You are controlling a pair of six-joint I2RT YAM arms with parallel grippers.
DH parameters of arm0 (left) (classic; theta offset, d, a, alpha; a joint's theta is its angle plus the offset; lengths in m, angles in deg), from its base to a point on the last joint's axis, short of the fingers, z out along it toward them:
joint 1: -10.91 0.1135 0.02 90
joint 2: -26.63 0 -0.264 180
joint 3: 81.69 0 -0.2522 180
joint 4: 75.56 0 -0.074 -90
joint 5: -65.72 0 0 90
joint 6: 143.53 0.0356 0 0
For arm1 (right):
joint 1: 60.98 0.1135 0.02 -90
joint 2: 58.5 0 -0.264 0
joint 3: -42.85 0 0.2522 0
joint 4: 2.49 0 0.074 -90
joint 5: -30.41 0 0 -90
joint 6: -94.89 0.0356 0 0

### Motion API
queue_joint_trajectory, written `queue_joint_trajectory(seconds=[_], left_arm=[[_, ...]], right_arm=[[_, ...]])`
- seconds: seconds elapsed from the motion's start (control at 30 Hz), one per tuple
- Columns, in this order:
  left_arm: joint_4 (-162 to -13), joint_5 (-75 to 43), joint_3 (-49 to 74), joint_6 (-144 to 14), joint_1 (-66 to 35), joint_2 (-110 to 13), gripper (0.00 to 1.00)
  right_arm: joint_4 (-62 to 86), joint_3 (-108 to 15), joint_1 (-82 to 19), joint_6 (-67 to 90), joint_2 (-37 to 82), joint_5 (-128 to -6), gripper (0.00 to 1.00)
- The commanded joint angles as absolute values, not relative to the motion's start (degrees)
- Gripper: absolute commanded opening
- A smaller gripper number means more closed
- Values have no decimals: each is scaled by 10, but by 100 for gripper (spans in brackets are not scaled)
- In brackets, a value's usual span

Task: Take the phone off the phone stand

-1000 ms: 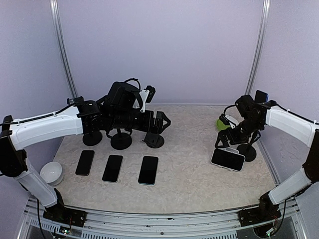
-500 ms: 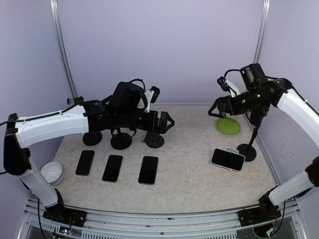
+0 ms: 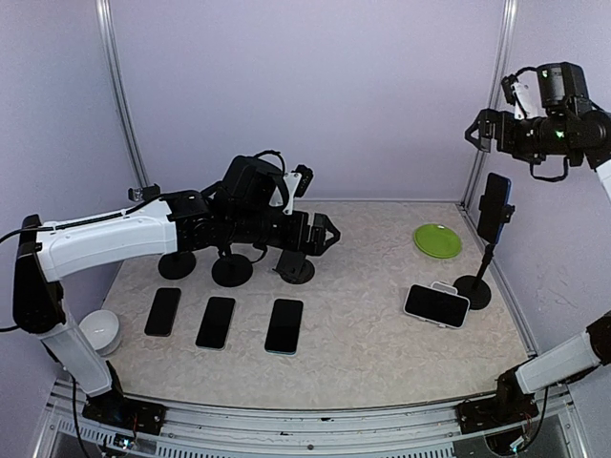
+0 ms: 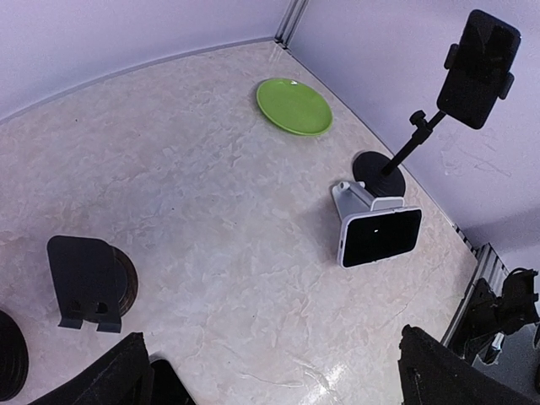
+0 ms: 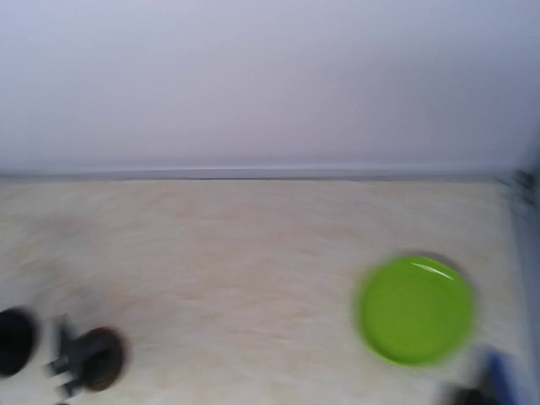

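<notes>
Picture the bench (image 3: 372,353) as a clock seen from above, with the arm bases at 6. The phone (image 3: 495,205) is at about 3 o'clock, near the right wall. It stands upright, high up, clipped in the top of a thin black stand (image 3: 472,291) with a round foot. Nothing touches it. Just beside the foot, at 8 o'clock from it, a second phone (image 3: 436,305) leans sideways on a little white stand (image 4: 348,196) (its screen is dark). A green plate (image 3: 437,239) lies at 2 o'clock.

The left arm (image 3: 105,239) reaches from 9 o'clock toward the middle. The left jaws are wide apart and hold nothing. They hang in the air, well apart from the phone. In the left wrist view the black fingers (image 4: 110,380) show only at the bottom corners.

The right arm (image 3: 558,129) is lifted high by the right wall, higher than the phone. The right jaws are apart too, with nothing in them. The right wrist view is blurry and shows the plate far below.

Under the left arm, three round black stands (image 3: 232,271) sit in a row at 10 o'clock. Three flat phones (image 3: 216,322) lie side by side at 8 o'clock. A white bowl (image 3: 98,331) sits left of them.
</notes>
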State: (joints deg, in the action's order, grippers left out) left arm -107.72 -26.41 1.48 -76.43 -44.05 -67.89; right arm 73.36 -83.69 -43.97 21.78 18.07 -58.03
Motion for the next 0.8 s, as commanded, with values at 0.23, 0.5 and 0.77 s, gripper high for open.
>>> queue_joint_trajectory(seconds=[0.23, 0.5, 0.77], left_arm=[[-1056, -238, -21, -754, -435, -703, 99], [-1050, -219, -24, -749, -428, -710, 99], [-1051, -208, -24, -737, -416, -708, 99]], right_arm=[[828, -737, -571, 278, 115, -591, 100], [806, -616, -591, 271, 79, -641, 100], [781, -569, -591, 248, 72, -649, 88]])
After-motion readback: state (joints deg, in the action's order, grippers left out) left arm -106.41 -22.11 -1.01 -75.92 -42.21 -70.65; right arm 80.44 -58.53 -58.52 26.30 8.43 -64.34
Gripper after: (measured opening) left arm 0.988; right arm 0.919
